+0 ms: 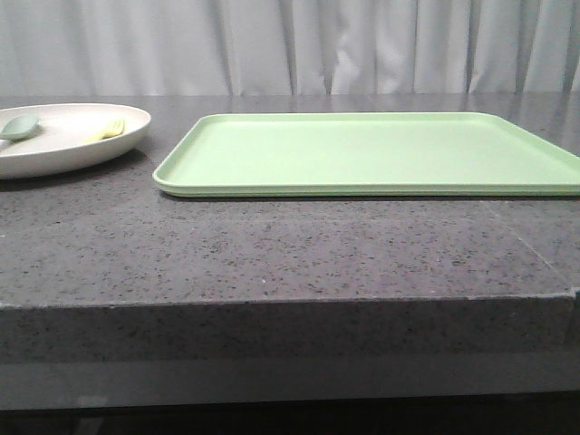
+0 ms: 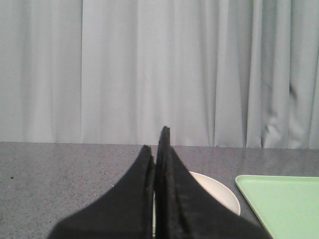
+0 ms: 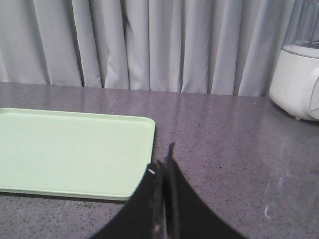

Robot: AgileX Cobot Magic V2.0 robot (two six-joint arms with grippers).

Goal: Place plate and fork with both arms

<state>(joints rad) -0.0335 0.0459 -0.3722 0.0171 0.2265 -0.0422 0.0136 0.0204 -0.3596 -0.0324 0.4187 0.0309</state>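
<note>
1. Front view: The plate (image 1: 63,136) sits at the far left of the grey stone table (image 1: 272,263), partly cut off by the frame edge. The fork (image 1: 107,129) lies inside it toward its right side, its long axis appearing to run roughly left-right, though it is too small to confirm. A pale spoon (image 1: 18,126) lies in the plate further left. The light-green tray (image 1: 381,149) occupies the centre and right, just beside the plate with a narrow gap between them; nothing lies on it. Neither arm appears in this view.

2. Left wrist view: The left gripper (image 2: 158,144) has its fingers pressed together and holds nothing. The plate (image 2: 219,196) shows just beyond and below the fingertips, with the tray corner (image 2: 284,204) next to it. Judgement: the left arm is clearly the nearer to plate and fork.

3. Right wrist view: The right gripper (image 3: 164,159) is likewise closed and empty. It hovers off the tray's (image 3: 70,149) right-hand end, with a white appliance (image 3: 299,79) on the table nearby. Plate and fork are not visible here.

4. Judgement: no step of the task is yet done; both items lie left of the tray, so the pick-up falls first to the left side.
</note>
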